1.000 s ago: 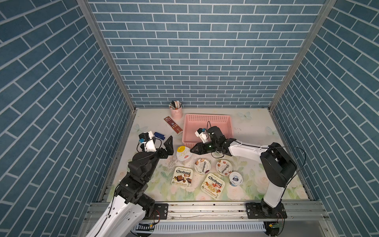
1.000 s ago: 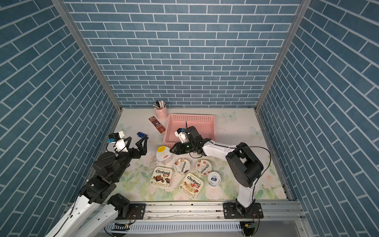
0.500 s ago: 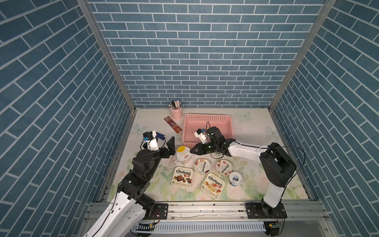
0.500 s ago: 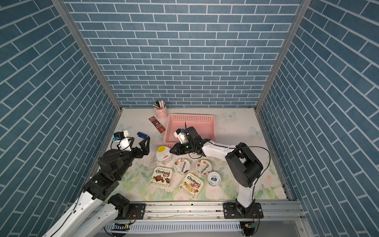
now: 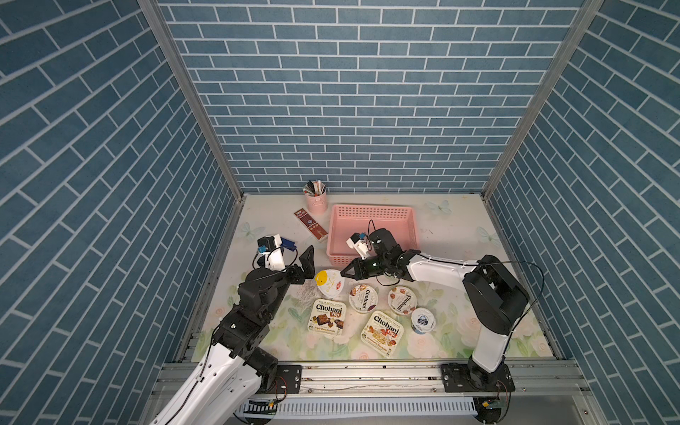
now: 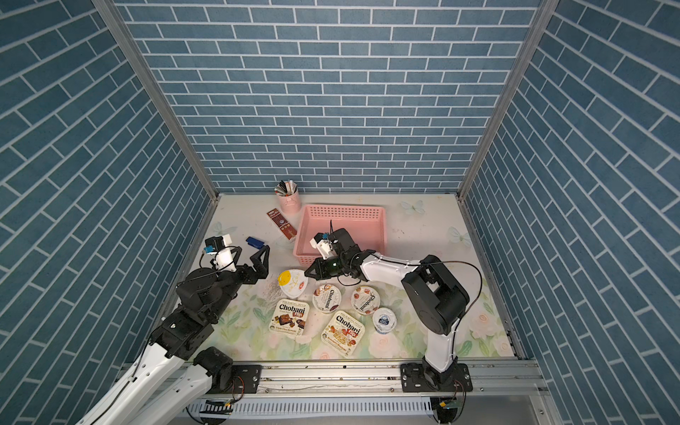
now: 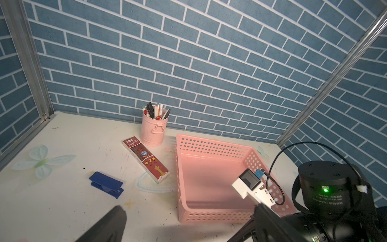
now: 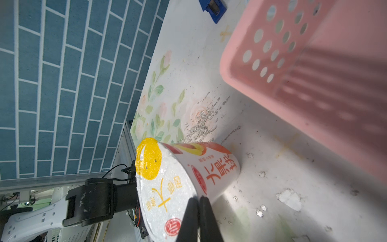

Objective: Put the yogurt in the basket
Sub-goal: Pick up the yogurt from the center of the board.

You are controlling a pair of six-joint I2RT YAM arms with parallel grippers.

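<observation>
The taller white yogurt cup with the yellow-topped lid (image 5: 330, 282) (image 6: 292, 282) (image 8: 167, 184) stands on the mat just in front of the pink basket (image 5: 371, 213) (image 7: 209, 146) (image 8: 293, 52). My right gripper (image 5: 344, 274) (image 6: 307, 274) (image 8: 199, 201) is shut on the edge of its lid. My left gripper (image 5: 294, 266) (image 6: 250, 262) (image 7: 188, 226) hangs open to the cup's left, holding nothing. Nearer the front lie two round Chobani cups (image 5: 363, 298) (image 5: 403, 300), two squarish Flip cups (image 5: 327, 318) (image 5: 382, 329) and a small blue-white cup (image 5: 423, 320). The basket is empty.
A pink pen holder (image 5: 315, 200) (image 7: 152, 132) stands at the back, left of the basket. A brown flat bar (image 5: 311, 224) (image 7: 145, 160) and a blue clip (image 5: 289, 243) (image 7: 106, 184) lie to the basket's left. Brick walls close in three sides.
My right gripper's jaws have closed onto the yellow-topped cup's lid edge. The left arm has barely moved, still open.
</observation>
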